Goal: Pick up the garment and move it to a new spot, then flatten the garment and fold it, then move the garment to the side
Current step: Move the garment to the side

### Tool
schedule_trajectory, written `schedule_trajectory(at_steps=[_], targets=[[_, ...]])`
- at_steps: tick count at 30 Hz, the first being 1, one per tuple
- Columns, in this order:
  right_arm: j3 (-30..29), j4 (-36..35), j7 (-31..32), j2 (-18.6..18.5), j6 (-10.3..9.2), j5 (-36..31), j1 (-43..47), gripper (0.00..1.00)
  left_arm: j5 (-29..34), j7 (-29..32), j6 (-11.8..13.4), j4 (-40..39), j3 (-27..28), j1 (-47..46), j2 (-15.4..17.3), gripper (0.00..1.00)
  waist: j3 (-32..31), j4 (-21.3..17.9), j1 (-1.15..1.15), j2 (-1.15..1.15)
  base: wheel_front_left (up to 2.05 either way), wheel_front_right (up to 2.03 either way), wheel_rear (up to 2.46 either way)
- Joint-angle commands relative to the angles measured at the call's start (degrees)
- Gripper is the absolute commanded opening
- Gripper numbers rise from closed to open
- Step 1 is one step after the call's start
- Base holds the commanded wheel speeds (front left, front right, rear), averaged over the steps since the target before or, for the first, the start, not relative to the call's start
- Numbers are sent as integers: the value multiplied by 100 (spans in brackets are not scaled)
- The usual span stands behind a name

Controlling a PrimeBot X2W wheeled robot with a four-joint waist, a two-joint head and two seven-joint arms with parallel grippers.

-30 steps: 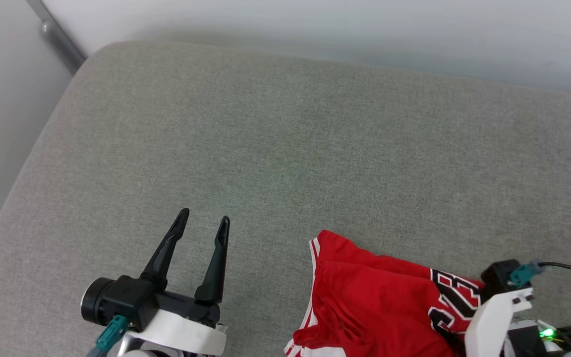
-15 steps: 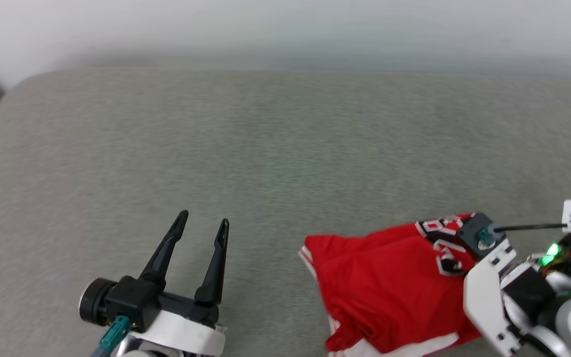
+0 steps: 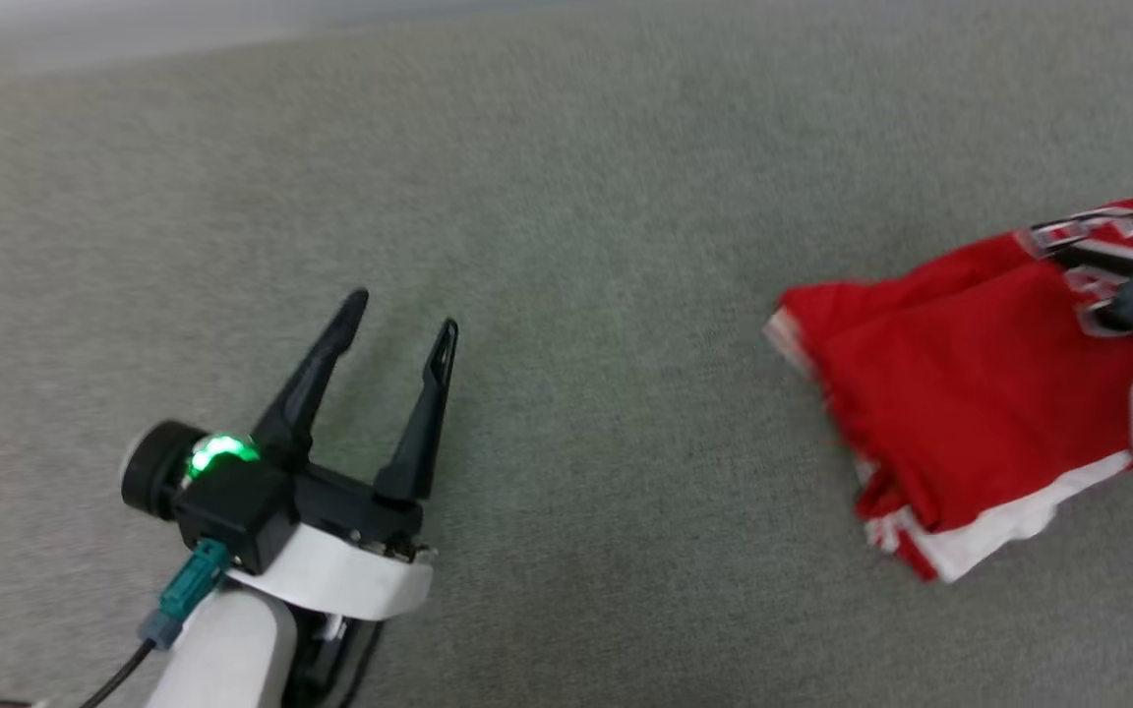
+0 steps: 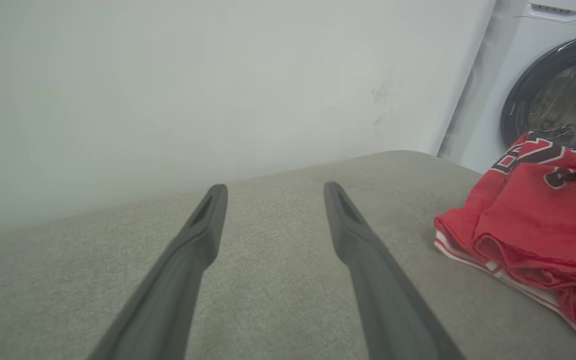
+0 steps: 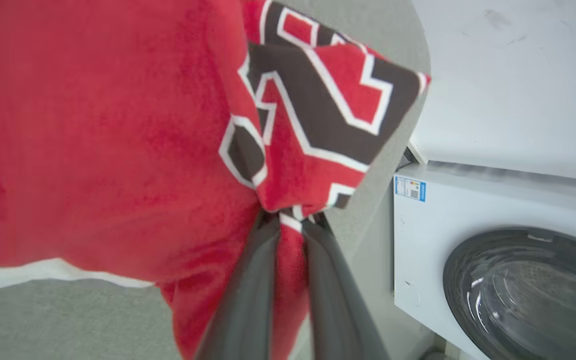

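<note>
- Head view: the red soft-fabric jersey garment (image 3: pixel 960 413), with white trim and black block characters outlined in white, lies bunched at the right of the grey woven upholstered cushion (image 3: pixel 566 197). Its lettered end rises toward the pale right arm at the picture's edge. The left gripper (image 3: pixel 402 310), two long dark fingers on a black body, stands spread wide and empty, well apart from the garment.
- Left wrist view: the left fingers splay over bare cushion. Off to the right the garment sits crumpled in several layers, its striped hem on the cushion. A white front-loading washing machine (image 4: pixel 558 100) stands behind it.
- Right wrist view: the right gripper (image 5: pixel 290 222) is pinched tight on a fold of the garment just below the characters, and the cloth bunches up from the pinch.
- Progress, as I judge it: the grasp is made, so the pick-up has begun. Setting the garment at a new spot, flattening, folding and moving it aside are all left to do.
</note>
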Motion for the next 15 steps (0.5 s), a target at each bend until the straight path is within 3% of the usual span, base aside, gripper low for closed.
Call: schedule_trajectory(at_steps=[1,9,15], targets=[[-74,333,-250,-283,-8,-40,-141,0,-18,-12,7,-68,-51,-239,158,100,663,-355,-1,0,0,0,0],[-673,1705,-1275,-737,-8,-76,-206,0,-51,-12,7,-299,-189,-700,492,100,1227,-326,-1,0,0,0,0],[-1333,2709,-2046,-637,-8,-299,-297,0,-35,-12,7,-535,-219,-870,587,100,1479,-211,-1,0,0,0,0]])
